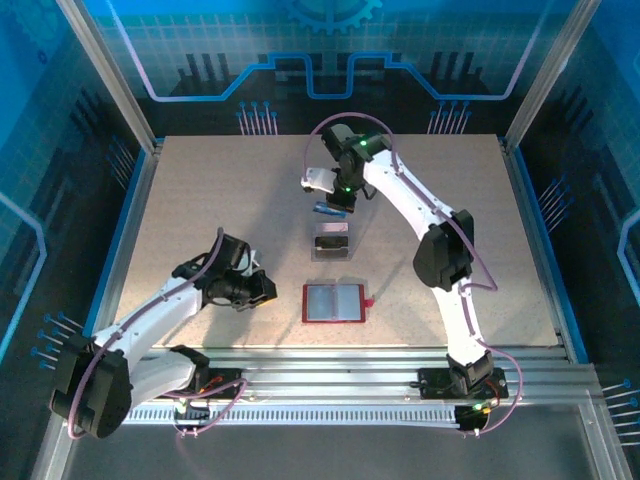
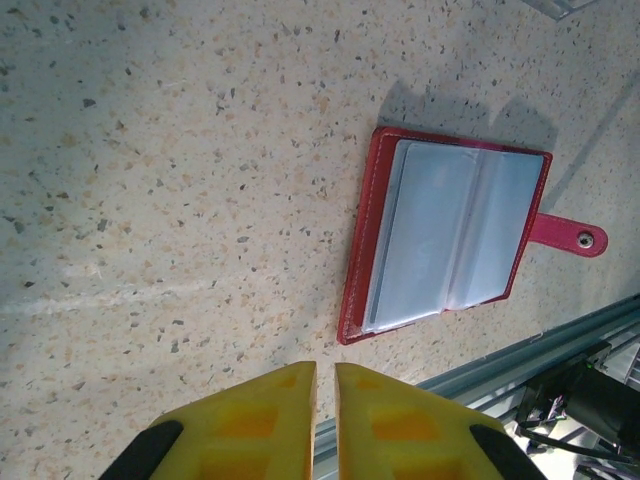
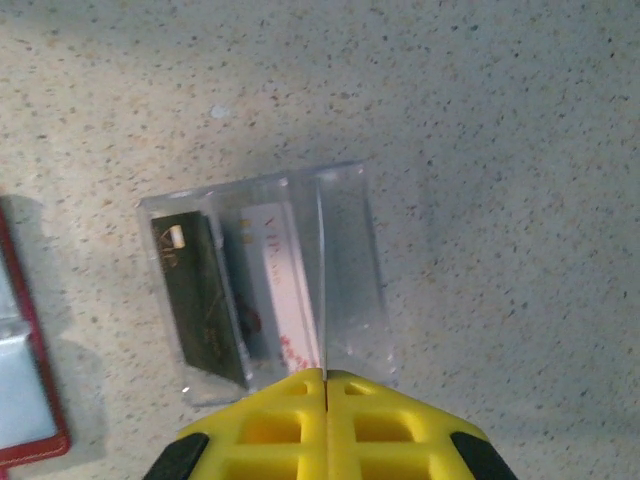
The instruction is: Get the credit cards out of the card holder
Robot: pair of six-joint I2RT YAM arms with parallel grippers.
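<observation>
Red card holder (image 2: 358, 250) lies spread open on the table (image 1: 200, 220), one card aloft beyond it.
The right gripper (image 3: 325, 375), pressed together on what looks like a blue credit card (image 1: 325, 210) held edge-on, hangs over the clear box (image 3: 350, 250) just behind the card holder. So thin a pinch could twist, or the card could catch the box wall and fall outside. Left of the card holder, the left gripper (image 2: 325, 400) is nearly closed and empty. Bare table flanks the holder, and the rail (image 1: 400, 360) runs near its front edge.

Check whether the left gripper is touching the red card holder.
Apart. The left wrist view shows a strip of bare table between the left gripper and the nearest corner of the card holder.
</observation>
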